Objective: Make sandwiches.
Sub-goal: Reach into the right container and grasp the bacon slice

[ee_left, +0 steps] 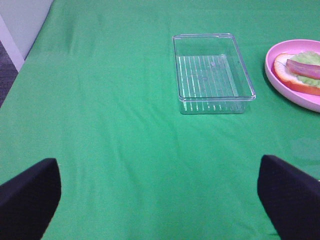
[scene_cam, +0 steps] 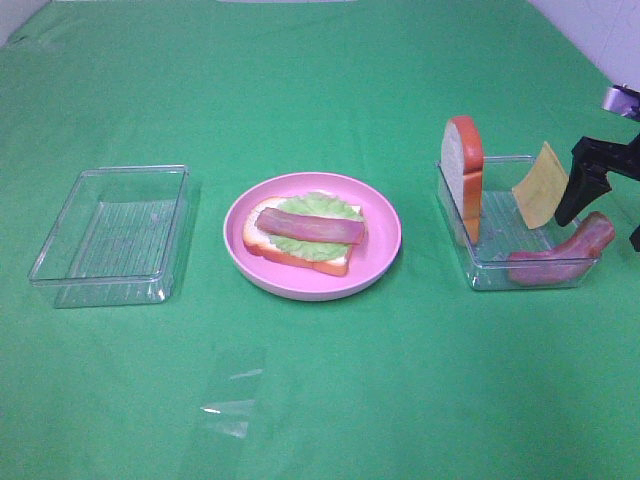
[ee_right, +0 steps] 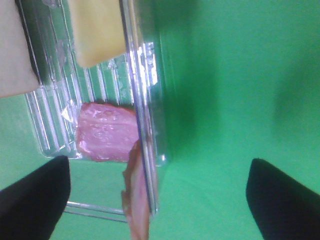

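Observation:
On the pink plate (scene_cam: 385,240) lies a bread slice (scene_cam: 262,246) with a lettuce leaf (scene_cam: 318,207) and one bacon strip (scene_cam: 312,227) on top; it also shows in the left wrist view (ee_left: 300,75). The right clear tray (scene_cam: 478,268) holds an upright bread slice (scene_cam: 463,172), a leaning yellow cheese square (scene_cam: 541,185) and a bacon strip (scene_cam: 560,258) draped over its rim. My right gripper (scene_cam: 608,205) is open and empty just right of that tray; its wrist view shows cheese (ee_right: 97,30) and bacon (ee_right: 107,132). My left gripper (ee_left: 160,200) is open and empty.
An empty clear tray (scene_cam: 112,236) stands left of the plate, also in the left wrist view (ee_left: 212,72). A scrap of clear film (scene_cam: 232,405) lies on the green cloth near the front. The cloth's edge and floor show in the left wrist view (ee_left: 10,50).

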Robot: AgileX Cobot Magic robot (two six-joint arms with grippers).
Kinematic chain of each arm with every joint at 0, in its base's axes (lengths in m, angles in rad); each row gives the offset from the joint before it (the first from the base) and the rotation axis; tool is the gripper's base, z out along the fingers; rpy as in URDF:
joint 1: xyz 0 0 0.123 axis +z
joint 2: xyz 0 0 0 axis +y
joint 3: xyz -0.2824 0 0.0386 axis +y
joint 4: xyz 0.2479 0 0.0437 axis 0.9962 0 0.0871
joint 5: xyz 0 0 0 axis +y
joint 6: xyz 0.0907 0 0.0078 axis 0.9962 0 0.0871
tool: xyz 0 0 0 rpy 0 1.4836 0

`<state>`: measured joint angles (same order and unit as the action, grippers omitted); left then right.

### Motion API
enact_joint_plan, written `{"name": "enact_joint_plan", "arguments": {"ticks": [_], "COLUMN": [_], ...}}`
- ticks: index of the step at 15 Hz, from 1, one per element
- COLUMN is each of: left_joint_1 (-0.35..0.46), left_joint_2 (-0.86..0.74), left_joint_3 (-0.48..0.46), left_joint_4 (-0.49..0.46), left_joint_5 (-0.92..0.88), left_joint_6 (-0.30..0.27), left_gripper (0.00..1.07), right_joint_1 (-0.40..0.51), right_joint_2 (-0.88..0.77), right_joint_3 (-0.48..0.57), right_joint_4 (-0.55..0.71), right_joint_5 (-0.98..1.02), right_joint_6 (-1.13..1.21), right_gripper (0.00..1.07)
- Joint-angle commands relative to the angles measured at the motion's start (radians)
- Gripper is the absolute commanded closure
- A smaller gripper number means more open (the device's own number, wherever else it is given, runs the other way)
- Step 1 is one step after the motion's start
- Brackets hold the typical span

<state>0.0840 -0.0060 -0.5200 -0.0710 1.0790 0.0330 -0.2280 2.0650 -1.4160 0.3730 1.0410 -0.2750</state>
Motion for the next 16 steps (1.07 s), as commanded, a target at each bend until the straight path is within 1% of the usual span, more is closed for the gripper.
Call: {"name": "enact_joint_plan", "arguments": {"ticks": [1,4,5,6,8,11,12,13,14,16], "left_joint_1": [0.004,0.004,0.004,0.004,0.004,0.004,0.004,0.004,0.004,0.004], "left_joint_2": [-0.016,-0.016,-0.016,-0.016,-0.016,-0.016,-0.016,-0.016,-0.016,-0.016], "left_joint_3": [0.002,0.002,0.002,0.002,0.002,0.002,0.002,0.002,0.002,0.002], "left_joint_4": [-0.001,-0.001,-0.001,-0.001,-0.001,-0.001,-0.001,-0.001,-0.001,-0.001], "left_joint_5": [-0.005,-0.005,-0.005,-0.005,-0.005,-0.005,-0.005,-0.005,-0.005,-0.005], "left_joint_6": [-0.003,-0.003,-0.003,-0.003,-0.003,-0.003,-0.003,-0.003,-0.003,-0.003], "left_gripper": [0.06,0.06,0.06,0.06,0.06,0.06,0.06,0.06,0.06,0.06], "right_joint_1": [-0.002,-0.002,-0.002,-0.002,-0.002,-0.002,-0.002,-0.002,-0.002,-0.002], "right_joint_2": [0.008,0.008,0.008,0.008,0.008,0.008,0.008,0.008,0.008,0.006], "right_joint_3": [-0.006,-0.006,-0.006,-0.006,-0.006,-0.006,-0.006,-0.006,-0.006,-0.006], "right_joint_4": [0.012,0.012,0.012,0.012,0.012,0.013,0.015,0.017,0.018,0.024], "right_joint_5": [0.011,0.029,0.034,0.035,0.035,0.035,0.036,0.043,0.044,0.046], "right_joint_6": [-0.017,-0.017,-0.017,-0.016,-0.014,-0.014,-0.013,-0.012,-0.009,-0.009], "right_gripper": [0.15,0.17,0.2,0.25,0.42,0.79,0.92,1.02,1.07,1.07]}}
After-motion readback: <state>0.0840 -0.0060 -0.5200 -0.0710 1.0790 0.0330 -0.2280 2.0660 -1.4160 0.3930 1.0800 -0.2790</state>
